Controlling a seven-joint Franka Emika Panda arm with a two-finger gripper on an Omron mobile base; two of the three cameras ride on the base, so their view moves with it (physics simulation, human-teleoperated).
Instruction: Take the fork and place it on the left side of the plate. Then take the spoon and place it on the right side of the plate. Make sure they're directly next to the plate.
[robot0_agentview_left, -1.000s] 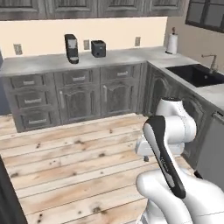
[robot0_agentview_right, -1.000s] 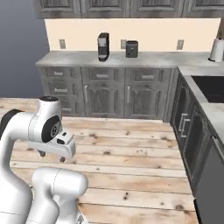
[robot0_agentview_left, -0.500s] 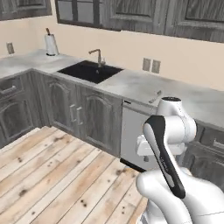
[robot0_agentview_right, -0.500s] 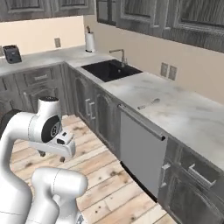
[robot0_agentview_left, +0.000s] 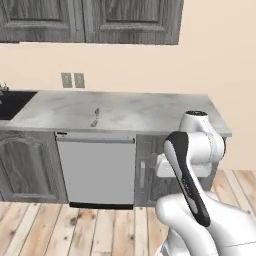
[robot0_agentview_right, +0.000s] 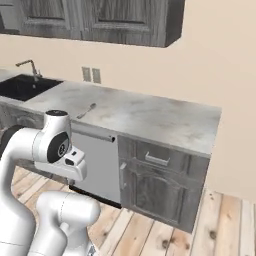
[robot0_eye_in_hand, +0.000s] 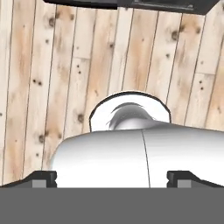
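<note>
Roughly, counter (robot0_agentview_left: 150, 112): grey marble.
Spoon (robot0_agentview_left: 95, 118): probably grey metal, at 10 o'clock from arm.
Gripper (robot0_eye_in_hand: 112, 177): fingers spread apart, over plank floor.

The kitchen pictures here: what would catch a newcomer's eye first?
The big white robot arm rising in the foreground, in front of grey cabinets. Behind it, a small grey spoon lies alone on the marble counter above the dishwasher. In the hand view the open pincer points down at the wooden floor.
</note>
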